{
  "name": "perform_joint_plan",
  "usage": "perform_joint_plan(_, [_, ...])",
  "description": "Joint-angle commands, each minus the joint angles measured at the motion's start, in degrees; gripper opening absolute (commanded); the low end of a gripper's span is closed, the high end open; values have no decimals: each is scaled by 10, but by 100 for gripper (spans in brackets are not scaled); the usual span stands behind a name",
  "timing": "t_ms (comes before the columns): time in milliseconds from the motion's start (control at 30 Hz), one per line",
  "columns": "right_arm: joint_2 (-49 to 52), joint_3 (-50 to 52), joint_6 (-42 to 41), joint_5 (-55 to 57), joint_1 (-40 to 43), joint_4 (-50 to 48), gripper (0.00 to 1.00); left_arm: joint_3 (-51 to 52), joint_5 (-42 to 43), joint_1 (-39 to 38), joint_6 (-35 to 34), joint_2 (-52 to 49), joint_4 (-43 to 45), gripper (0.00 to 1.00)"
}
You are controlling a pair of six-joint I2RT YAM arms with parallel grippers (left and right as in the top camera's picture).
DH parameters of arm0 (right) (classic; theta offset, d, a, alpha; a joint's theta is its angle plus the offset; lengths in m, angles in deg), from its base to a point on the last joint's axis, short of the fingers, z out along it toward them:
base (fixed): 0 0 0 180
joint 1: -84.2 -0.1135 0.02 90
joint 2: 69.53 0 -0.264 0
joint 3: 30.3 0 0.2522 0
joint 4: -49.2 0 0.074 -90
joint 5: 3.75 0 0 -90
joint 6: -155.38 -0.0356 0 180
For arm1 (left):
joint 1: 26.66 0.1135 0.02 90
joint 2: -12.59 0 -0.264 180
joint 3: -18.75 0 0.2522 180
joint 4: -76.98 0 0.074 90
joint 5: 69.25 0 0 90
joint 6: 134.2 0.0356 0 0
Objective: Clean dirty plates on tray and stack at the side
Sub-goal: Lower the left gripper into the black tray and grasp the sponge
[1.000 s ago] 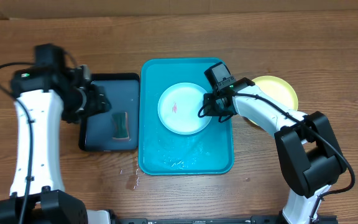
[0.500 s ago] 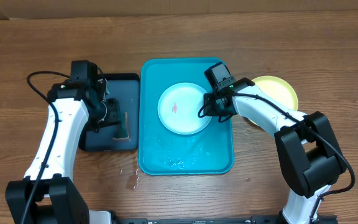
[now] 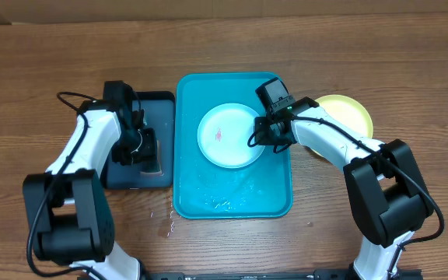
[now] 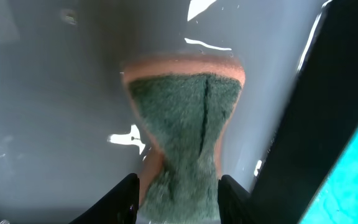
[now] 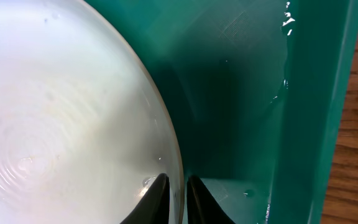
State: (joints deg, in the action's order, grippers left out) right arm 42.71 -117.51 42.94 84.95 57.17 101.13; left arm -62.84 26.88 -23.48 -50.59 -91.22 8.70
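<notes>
A pale cyan plate (image 3: 229, 135) with a small red smear lies in the turquoise tray (image 3: 232, 198). My right gripper (image 3: 253, 138) is shut on the plate's right rim. In the right wrist view its fingers (image 5: 178, 193) pinch the rim of the plate (image 5: 61, 112), one finger on each side. A pale yellow-green plate (image 3: 352, 113) sits on the table to the right of the tray; a third plate does not show. My left gripper (image 3: 148, 148) is closing on a green and orange sponge (image 4: 182, 106) with an hourglass shape.
The sponge (image 3: 154, 159) is in a dark navy tray (image 3: 142, 105) that touches the turquoise tray's left side. Water glistens in the turquoise tray's near half and has spilled on the wood by its front left corner (image 3: 166, 222). A cardboard wall runs along the far edge.
My left arm has swung right and down over the dark tray and is closing on the sponge. The right arm and the plate have not moved.
</notes>
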Motion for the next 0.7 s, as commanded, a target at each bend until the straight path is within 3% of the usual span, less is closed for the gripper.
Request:
perform_joint_plan(0, [-10,-13,0,-3,1,-3,13,2,29,-2,26,-19,5,42])
perform_joint_plan(233, [-10,-13,0,-3,1,-4,13,2,23,-2,30,-26,19,41])
perform_joint_plan(467, [-10,-13,0,-3,1,-4,13,4,23,-2,29,-27,26,30])
perform_joint_plan(667, [-10,-13,0,-3,1,-6,13,40,23,-2,25,-27,56,31])
